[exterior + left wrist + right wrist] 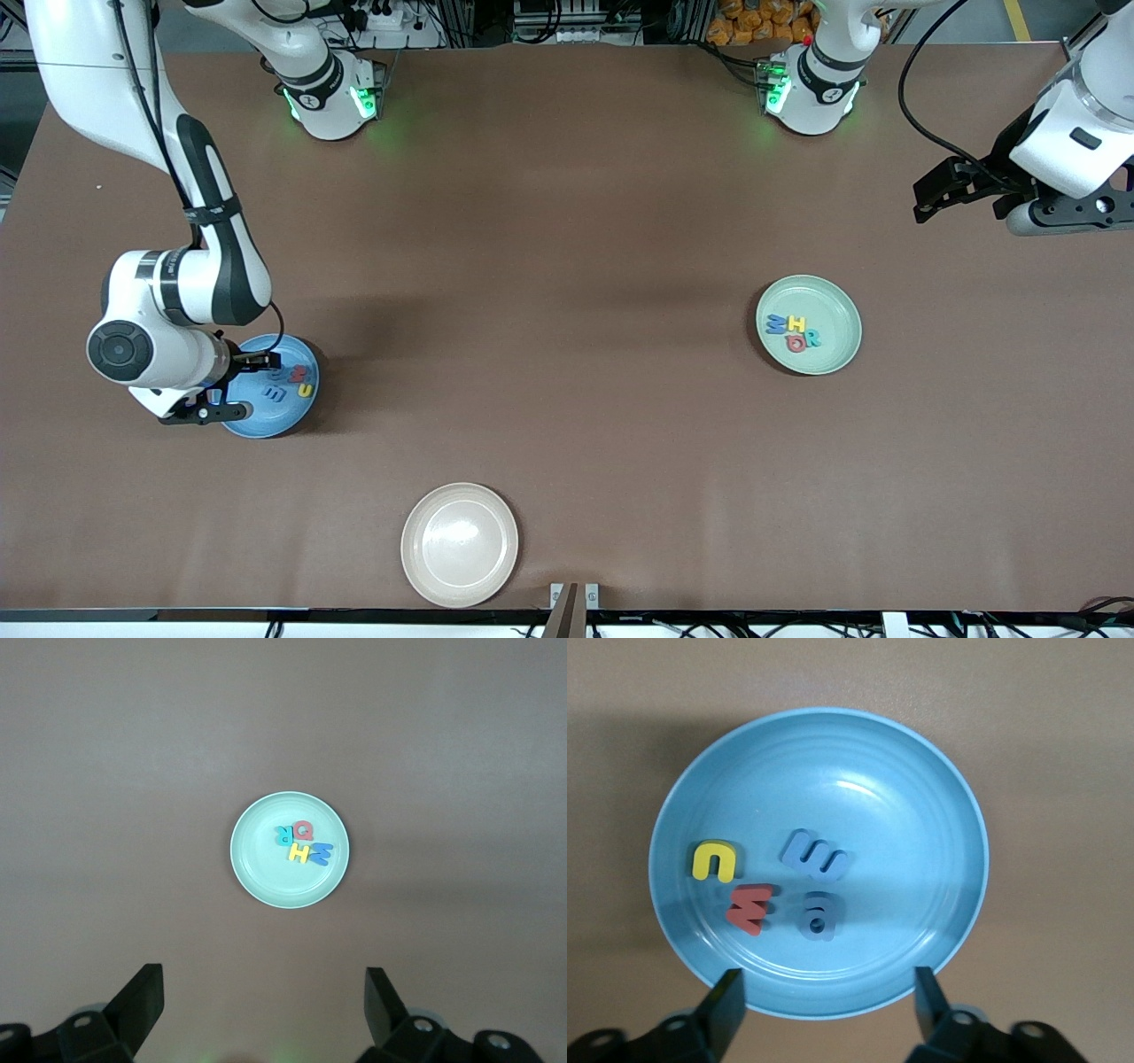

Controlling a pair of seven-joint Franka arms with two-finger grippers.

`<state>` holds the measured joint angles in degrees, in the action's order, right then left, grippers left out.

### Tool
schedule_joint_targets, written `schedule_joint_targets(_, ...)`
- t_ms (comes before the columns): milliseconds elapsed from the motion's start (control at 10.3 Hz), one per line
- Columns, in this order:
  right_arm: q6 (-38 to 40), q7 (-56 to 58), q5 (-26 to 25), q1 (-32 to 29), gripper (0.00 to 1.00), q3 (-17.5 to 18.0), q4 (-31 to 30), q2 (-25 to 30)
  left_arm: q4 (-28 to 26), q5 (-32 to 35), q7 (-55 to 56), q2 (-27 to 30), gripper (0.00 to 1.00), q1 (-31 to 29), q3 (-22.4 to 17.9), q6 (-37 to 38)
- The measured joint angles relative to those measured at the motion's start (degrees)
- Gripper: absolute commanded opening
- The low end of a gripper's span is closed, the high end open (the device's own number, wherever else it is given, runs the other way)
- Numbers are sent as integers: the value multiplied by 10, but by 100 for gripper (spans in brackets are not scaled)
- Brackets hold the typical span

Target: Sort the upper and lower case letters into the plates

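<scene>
- The right arm reaches down from its base toward its own end of the surface [567, 399], elbow bent, wrist turned so the right end effector [826, 997] hangs just over the blue plate [266, 416].
- Its fingers [725, 997] stand apart in a released state, with nothing between them, above the plate's rim.
- In the blue plate lie four small foam letters: a yellow one [713, 860], a red one [750, 906], and two blue ones [815, 857], [817, 913], all close together near the middle.
- The left arm waits at its own end of the surface, raised high, its left end effector [263, 1010] spread wide and empty.
- The green plate [833, 350] sits on the surface toward the left arm's end, farther from the front camera than the blue plate; it holds four letters in a tight cluster: blue [322, 852], yellow [299, 853], red [304, 829] and teal [283, 834].
- A cream plate [460, 544] lies nearest the front camera, between the two others and well apart from both, with nothing in it.
- Nothing stands between either arm and its plate.
</scene>
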<state>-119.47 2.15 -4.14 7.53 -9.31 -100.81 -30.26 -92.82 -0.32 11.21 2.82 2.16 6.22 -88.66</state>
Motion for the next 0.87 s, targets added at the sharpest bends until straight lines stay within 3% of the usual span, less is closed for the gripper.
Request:
schedule_joint_targets(290,31,0,30,0,100,0,2,50,0,0,0,0,100,0,1,0)
schedule_joint_targets(581,72,1,48,-3,100,6,-2,140,0,0,0,-1,100,1,1,0)
schedule_joint_targets(871,84,3,49,-41,100,46,-15,224,13,0,0,-1,100,1,1,0)
